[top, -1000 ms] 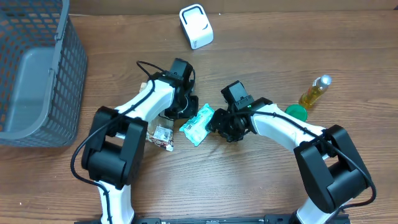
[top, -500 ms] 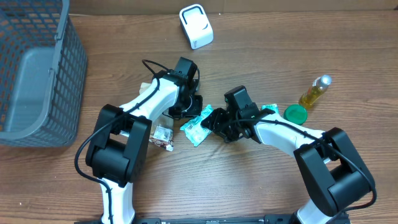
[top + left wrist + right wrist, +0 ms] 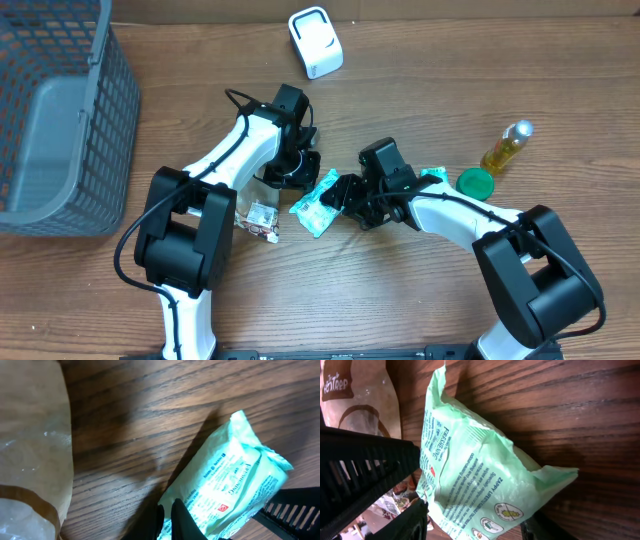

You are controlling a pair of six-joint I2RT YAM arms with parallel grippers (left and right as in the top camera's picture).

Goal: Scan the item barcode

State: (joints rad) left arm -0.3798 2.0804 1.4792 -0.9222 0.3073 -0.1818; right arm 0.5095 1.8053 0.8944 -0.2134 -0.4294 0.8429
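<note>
Mint-green wipes packet [image 3: 317, 202], printed "Freshening", lies flat on the wood-grain desk [image 3: 400, 300] between the arms. Right hand [image 3: 475, 527] stands half-open, its fingers either side of the packet. Left hand [image 3: 171, 521] is closed at the packet's edge; any pinch cannot be confirmed. Only the right wrist view shows the packet's round icons.
</note>
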